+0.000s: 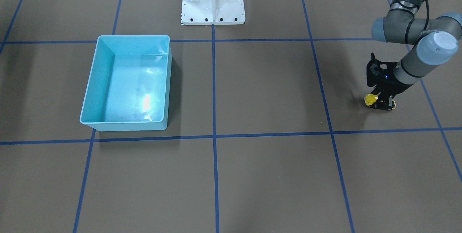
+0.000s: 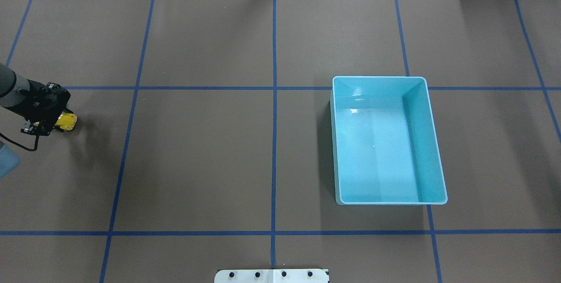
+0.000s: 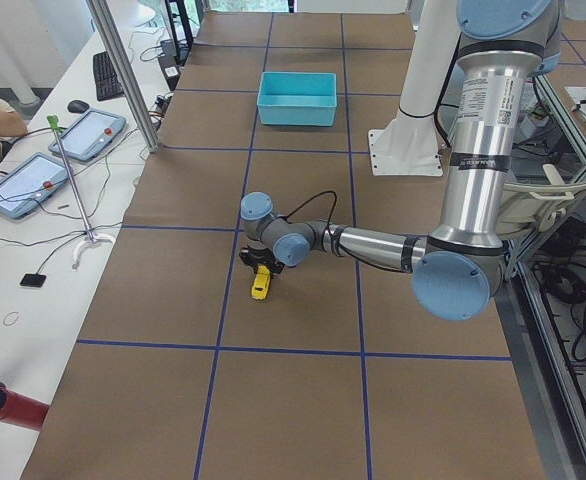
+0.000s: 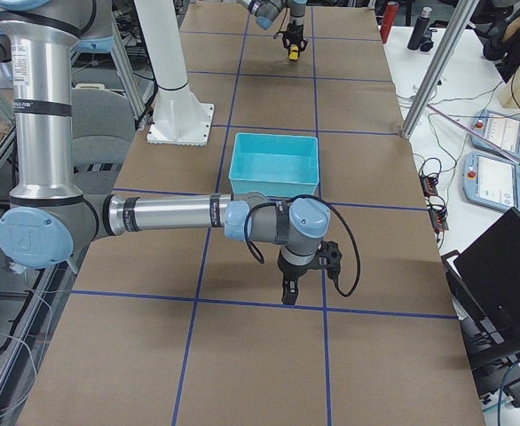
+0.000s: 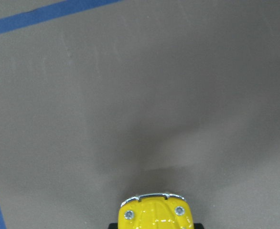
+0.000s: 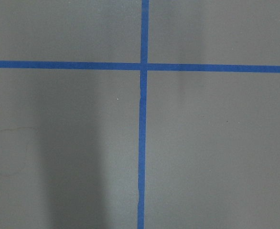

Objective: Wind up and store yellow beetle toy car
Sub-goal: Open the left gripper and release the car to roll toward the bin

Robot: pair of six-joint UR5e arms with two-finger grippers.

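The yellow beetle toy car (image 1: 370,99) is a tiny glossy yellow car low over the brown table, far from the bin. My left gripper (image 1: 379,102) is shut on it, with black fingers on both sides of its body. The car (image 2: 65,121) sticks out of the left gripper (image 2: 52,124) at the left edge of the overhead view. In the left wrist view its nose and headlights (image 5: 155,213) show at the bottom edge. The light-blue bin (image 2: 379,78) stands empty. My right gripper (image 4: 287,293) hangs over bare table, and I cannot tell whether it is open or shut.
The white robot base (image 1: 213,2) stands at the table's edge between the arms. Blue tape lines (image 6: 142,143) cross the brown table. Operators' tablets (image 3: 33,180) and cables lie on a side table beyond the far edge.
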